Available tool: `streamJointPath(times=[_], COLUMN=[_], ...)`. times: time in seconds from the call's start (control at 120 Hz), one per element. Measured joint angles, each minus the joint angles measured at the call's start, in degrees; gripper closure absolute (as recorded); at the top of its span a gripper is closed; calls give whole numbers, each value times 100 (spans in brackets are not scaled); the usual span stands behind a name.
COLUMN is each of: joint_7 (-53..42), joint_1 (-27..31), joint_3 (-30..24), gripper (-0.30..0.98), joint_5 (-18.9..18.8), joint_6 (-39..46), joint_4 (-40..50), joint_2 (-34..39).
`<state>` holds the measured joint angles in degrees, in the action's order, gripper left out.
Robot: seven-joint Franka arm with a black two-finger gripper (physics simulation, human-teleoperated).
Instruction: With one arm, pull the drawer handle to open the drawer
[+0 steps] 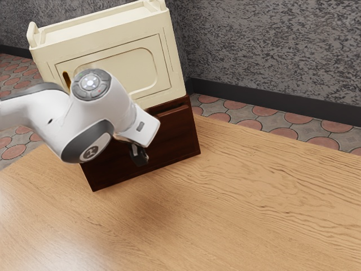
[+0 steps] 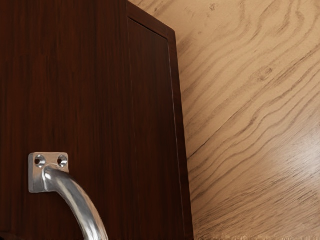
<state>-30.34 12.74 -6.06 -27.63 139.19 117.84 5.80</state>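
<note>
Behind the claw, from the exterior view's left: one white arm [image 1: 45, 116], bent at the joints and carried down to the claw, presumably so that the hand can meet a low-set pull from the front.

Above and behind the claw: one cream cabinet [image 1: 135, 62], with a panelled face; likely no part of the work.

Directly before the claw: one dark wooden drawer unit [image 1: 175, 135], below the cream cabinet's face. Its front is turned to the hand, which probably suits a straight backward pull.

Near the claw, on the unit's front: one handle [image 2: 85, 205], curved, bright metal, fixed by a mounting plate [image 2: 36, 181] with two screws. The bar stands out from the wood, presumably to give a grip; it curves from its plate towards the claw.

Item, the claw [image 1: 140, 160]: black, held low and close against the unit's front, apparently to take the handle. Degree of opening: cannot be told. Hold on the handle: not established; contact likewise undetermined.

Below the claw and out to the exterior view's right: one surface [image 1: 254, 197], pale grained wood, bearing the unit.

Farther off from the claw, same side: one mottled grey wall [image 1: 271, 51].
</note>
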Motion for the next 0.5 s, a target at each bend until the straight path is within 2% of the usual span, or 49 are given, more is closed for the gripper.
streamJointPath(times=[0.3,0.5], joint_7=[11,25], joint_1=[1,-2], joint_3=[-9,-13], gripper=[0,1], joint_5=[3,-1], joint_6=[4,10], joint_4=[88,273], joint_2=[-142,66])
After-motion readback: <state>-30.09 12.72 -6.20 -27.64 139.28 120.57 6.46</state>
